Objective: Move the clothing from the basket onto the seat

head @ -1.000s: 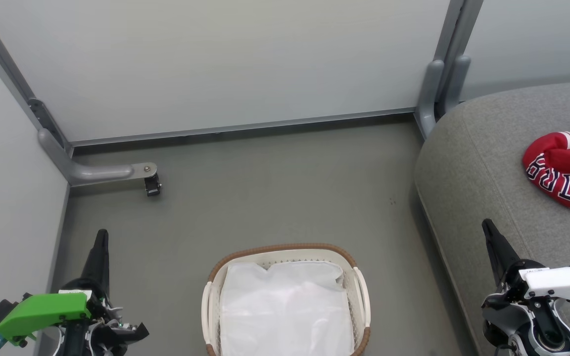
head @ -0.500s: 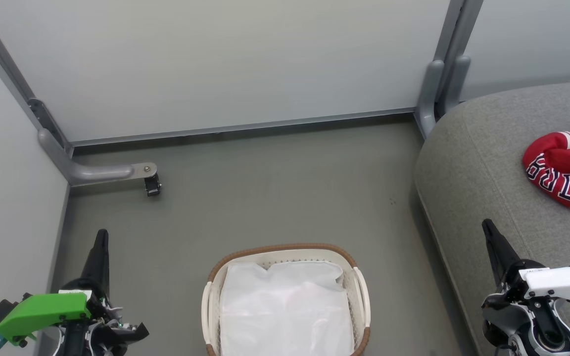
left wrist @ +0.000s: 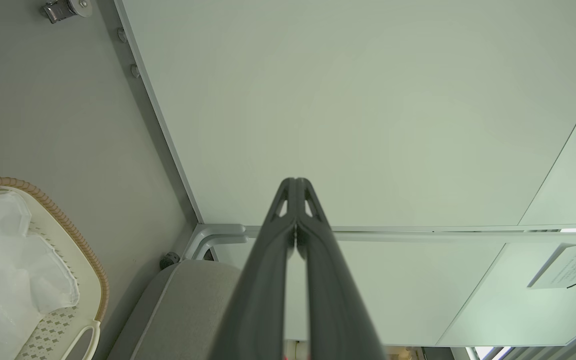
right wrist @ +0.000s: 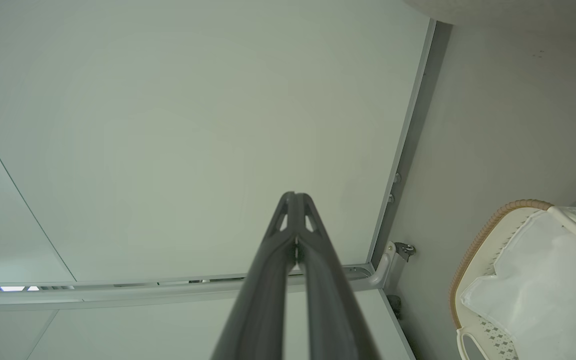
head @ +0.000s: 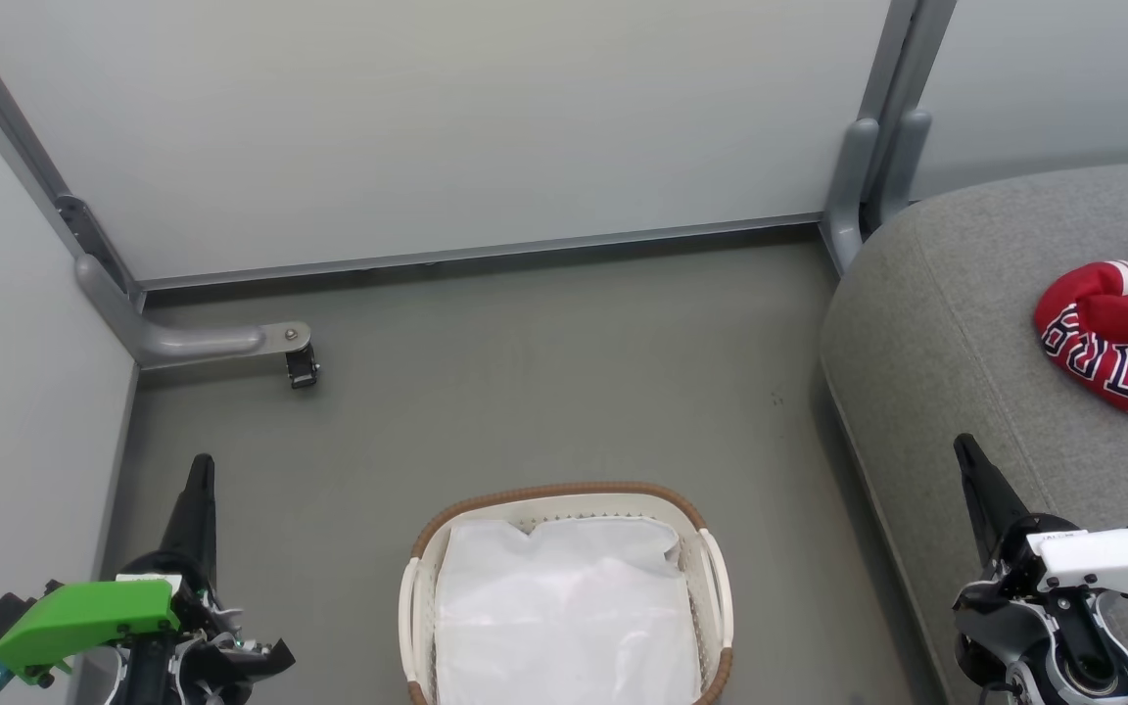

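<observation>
The red clothing [head: 1127, 348], with white stripe trim and dark block letters, lies bunched on the grey seat [head: 956, 323] at the right edge of the head view, which cuts it off; how many garments make up the heap cannot be told. The right pincer [head: 965, 448] is clenched on nothing, its two dark fingers pressed together and pointing up the view over the seat's near edge, and the clothing sits beyond it and to its right, apart from its tip. The left pincer [head: 200, 468] is likewise clenched and empty, over the grey floor [head: 525, 372] at the lower left, well apart from the clothing. Between the two stands the basket [head: 554, 490] on the floor, with a white liner [head: 564, 607] in it and no red cloth showing. In both wrist views the fingers meet at their tips.
</observation>
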You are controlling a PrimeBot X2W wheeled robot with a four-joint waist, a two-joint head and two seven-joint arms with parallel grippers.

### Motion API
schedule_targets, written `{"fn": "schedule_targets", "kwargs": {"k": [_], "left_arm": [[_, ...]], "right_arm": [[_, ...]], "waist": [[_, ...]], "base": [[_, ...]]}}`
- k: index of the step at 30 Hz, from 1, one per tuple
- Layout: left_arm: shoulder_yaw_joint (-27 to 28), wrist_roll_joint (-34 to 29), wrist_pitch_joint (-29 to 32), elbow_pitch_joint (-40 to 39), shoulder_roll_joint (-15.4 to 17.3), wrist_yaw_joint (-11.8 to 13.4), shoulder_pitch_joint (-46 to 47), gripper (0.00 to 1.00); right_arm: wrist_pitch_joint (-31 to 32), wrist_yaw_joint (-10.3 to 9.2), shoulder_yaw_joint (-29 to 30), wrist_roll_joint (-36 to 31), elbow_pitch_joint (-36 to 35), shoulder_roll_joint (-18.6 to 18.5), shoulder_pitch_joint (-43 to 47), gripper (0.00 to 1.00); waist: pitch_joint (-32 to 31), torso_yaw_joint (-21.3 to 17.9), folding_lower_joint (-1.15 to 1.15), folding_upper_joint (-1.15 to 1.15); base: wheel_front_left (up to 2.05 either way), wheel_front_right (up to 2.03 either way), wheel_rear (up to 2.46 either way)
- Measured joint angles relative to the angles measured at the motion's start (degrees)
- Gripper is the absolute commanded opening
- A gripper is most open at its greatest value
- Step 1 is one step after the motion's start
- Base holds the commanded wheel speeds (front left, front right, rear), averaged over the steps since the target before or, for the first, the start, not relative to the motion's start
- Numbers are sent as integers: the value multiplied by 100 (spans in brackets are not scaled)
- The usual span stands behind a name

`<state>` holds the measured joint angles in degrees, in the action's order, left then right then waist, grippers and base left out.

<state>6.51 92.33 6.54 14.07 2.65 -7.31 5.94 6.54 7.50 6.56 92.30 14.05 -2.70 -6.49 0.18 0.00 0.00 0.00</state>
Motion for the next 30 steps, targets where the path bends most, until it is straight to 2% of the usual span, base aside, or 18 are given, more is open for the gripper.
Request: {"fn": "schedule_targets", "kwargs": {"k": [30], "left_arm": [[0,0,0,0,1,0,0,0]], "right_arm": [[0,0,0,0,0,0,0,0]], "waist": [[0,0,0,0]], "base": [[0,0,0]]}}
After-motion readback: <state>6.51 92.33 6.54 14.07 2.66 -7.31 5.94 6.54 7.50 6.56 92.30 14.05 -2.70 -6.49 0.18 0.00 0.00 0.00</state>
